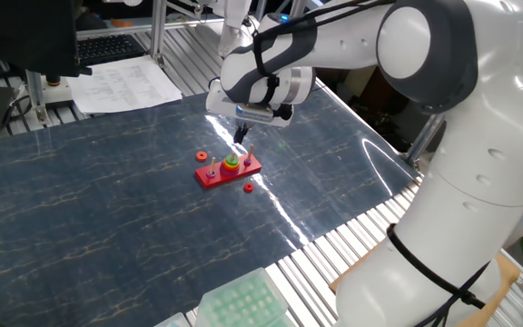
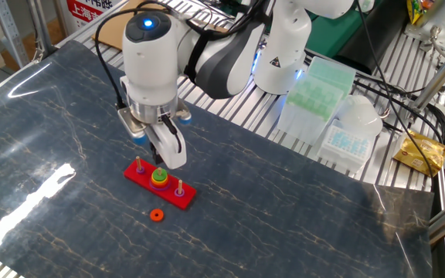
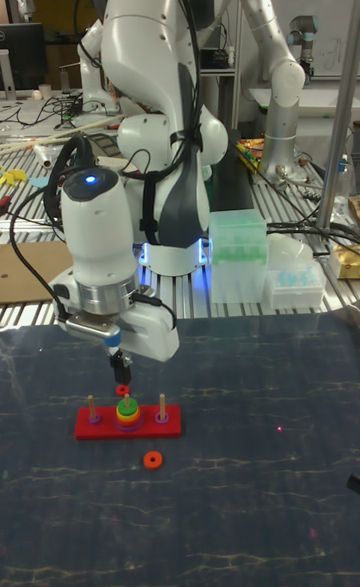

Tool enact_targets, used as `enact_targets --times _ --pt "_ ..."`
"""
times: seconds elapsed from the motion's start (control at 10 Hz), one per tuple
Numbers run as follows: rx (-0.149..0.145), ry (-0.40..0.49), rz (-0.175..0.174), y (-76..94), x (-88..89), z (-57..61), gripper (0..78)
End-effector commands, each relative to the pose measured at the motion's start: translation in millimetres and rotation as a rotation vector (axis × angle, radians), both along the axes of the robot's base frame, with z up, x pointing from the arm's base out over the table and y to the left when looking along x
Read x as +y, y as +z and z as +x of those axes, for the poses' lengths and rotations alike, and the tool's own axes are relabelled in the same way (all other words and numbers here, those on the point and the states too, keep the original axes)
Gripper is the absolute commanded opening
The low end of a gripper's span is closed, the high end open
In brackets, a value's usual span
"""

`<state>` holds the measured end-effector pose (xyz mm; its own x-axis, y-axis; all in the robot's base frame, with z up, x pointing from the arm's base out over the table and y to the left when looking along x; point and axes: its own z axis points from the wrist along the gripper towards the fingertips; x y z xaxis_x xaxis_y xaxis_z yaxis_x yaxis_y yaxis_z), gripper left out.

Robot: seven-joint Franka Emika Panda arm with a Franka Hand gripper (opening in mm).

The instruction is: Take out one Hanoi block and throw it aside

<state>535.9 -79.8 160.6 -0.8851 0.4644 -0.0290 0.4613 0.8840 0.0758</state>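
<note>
The Hanoi block, a tiny green ring (image 1: 231, 160) (image 2: 159, 174) (image 3: 127, 404), tops the stack on the middle peg of the red three-peg base (image 1: 216, 177) (image 2: 184, 198) (image 3: 170, 423). A yellow ring lies under it. My gripper (image 1: 240, 136) (image 2: 161, 157) (image 3: 122, 367) hangs just above the stack and slightly behind it, pointing down. Its dark fingers look pressed together with nothing between them. It does not touch the ring.
One small orange-red ring (image 1: 248, 188) (image 2: 156, 215) (image 3: 152, 460) lies on the dark mat in front of the base, another (image 1: 202, 156) (image 3: 123, 389) behind it. Green and clear tip boxes (image 2: 315, 89) (image 3: 238, 247) stand on the metal rack past the mat.
</note>
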Motion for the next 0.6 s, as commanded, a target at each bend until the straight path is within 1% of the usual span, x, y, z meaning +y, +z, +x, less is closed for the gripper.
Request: enact_targets --times 0.1,0.3,0.4,0.6 --pt "-0.006 -0.007 -0.002 0.9 -0.3 0.6 0.0" --pt "-0.034 -0.006 -0.009 0.9 -0.3 0.6 0.0" --pt "-0.025 -0.027 -0.003 0.9 -0.3 0.6 0.0" --pt "0.002 -0.045 0.003 0.9 -0.3 0.6 0.0"
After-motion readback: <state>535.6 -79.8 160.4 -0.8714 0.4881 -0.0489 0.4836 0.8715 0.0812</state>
